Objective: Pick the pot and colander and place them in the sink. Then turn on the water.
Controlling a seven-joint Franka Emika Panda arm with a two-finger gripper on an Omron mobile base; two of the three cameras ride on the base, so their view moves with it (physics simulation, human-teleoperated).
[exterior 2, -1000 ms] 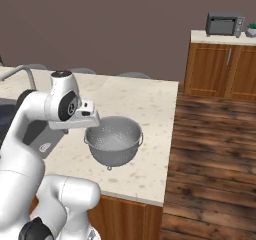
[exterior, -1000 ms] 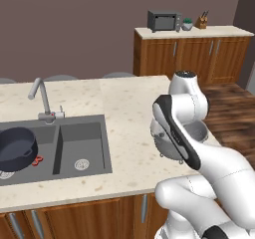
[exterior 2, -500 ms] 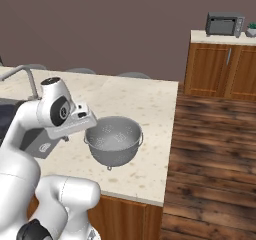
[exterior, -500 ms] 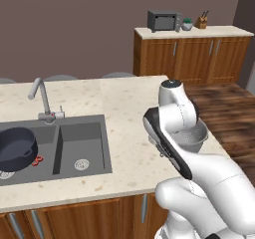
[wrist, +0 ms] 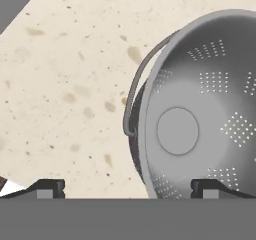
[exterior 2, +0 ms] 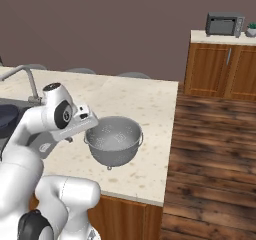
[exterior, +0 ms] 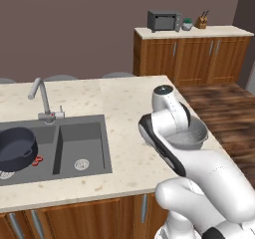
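Over the last second the arm swings lower over the counter (exterior: 124, 98) and in toward the colander (exterior 2: 114, 139): in the left base view its round top joint shifts slightly down and left, staying just inside the far counter edge. In the right base view the hand moves from up and left of the colander down to its left rim, so the gripper (wrist: 127, 188), spread wide, now straddles the rim and loop handle in the hand view.
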